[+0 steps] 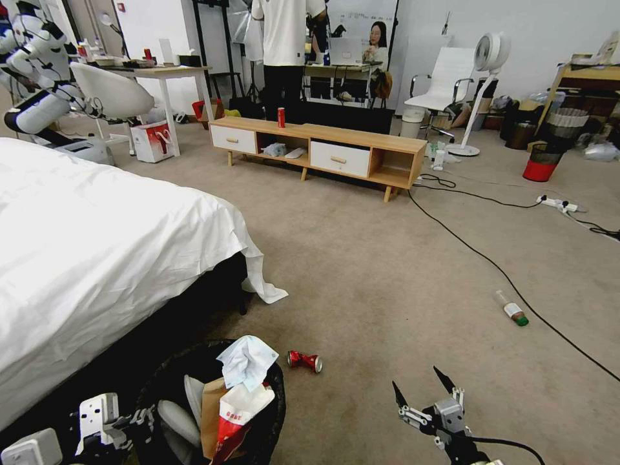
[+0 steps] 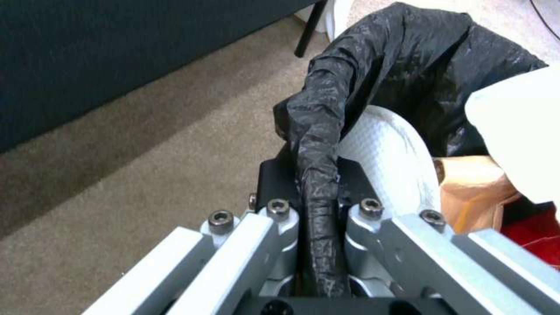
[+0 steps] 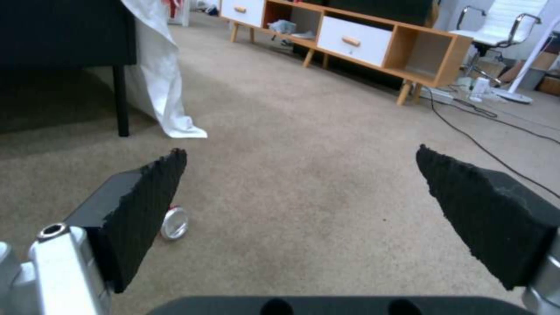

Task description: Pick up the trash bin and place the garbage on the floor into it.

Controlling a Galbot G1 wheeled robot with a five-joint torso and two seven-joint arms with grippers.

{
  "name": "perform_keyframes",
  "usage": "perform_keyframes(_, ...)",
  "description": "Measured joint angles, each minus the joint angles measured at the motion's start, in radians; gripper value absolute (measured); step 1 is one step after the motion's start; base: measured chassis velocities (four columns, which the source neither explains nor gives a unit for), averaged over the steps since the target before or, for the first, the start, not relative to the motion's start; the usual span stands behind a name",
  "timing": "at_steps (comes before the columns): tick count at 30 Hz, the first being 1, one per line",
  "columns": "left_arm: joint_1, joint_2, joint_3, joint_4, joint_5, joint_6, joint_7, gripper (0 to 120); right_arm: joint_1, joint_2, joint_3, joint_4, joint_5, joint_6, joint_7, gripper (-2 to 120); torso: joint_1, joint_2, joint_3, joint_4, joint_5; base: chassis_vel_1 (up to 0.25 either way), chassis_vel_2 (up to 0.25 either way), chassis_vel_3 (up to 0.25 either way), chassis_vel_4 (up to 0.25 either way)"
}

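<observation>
Gripping the liner-covered rim of the trash bin point(image 1: 213, 400), our left gripper point(image 2: 318, 210) has its fingers pinched tight on the black plastic, as the left wrist view shows. The bin sits at the lower left of the head view, just beside the white-sheeted bed point(image 1: 97, 258). Inside it we see a pale tissue point(image 1: 248, 361), a brown paper bag point(image 1: 212, 407) and a red-and-white snack packet point(image 1: 236, 413); its printing is too small for us to read.

Our right gripper point(image 1: 423, 387) hangs low over the floor point(image 1: 387, 278) at the lower right, its black foam fingers point(image 3: 146, 205) spread wide with nothing between them. A crushed red can point(image 1: 303, 360) lies on the carpet just beside the bin, between the bin and the right gripper; in the right wrist view its silver end point(image 3: 174, 223) peeks out next to one finger. We cannot make out any brand on it.

Farther off to the right, a clear green-capped bottle point(image 1: 512, 309) lies near a black cable point(image 1: 491, 265). An upright red can point(image 1: 281, 117) stands on the low wooden cabinet point(image 1: 323, 150).
</observation>
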Motion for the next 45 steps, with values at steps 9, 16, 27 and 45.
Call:
perform_keyframes(9,0.001,-0.001,0.001,0.000,0.001,0.000,0.001,4,0.004,0.002,0.001,-0.008,0.003,0.003,-0.009,100,0.000,0.000,0.000,0.0000,0.0000,0.000,0.000,0.000,0.000)
perform_keyframes(16,0.003,-0.002,0.002,0.000,0.003,0.000,0.002,4,0.008,0.000,0.003,-0.009,0.008,0.004,-0.016,100,0.000,0.000,0.000,0.0000,0.0000,0.000,0.000,0.000,0.000)
perform_keyframes(27,0.003,0.000,0.003,0.000,0.004,-0.001,0.002,4,0.011,-0.006,0.008,-0.010,0.019,0.007,-0.033,100,0.000,0.000,0.000,-0.0001,0.0000,0.000,0.000,0.000,0.000)
perform_keyframes(45,0.003,0.002,0.004,0.000,0.004,-0.001,0.001,4,0.012,-0.008,0.014,-0.009,0.025,0.011,-0.050,100,0.000,0.000,0.000,-0.0001,-0.0001,-0.003,0.003,0.006,-0.002)
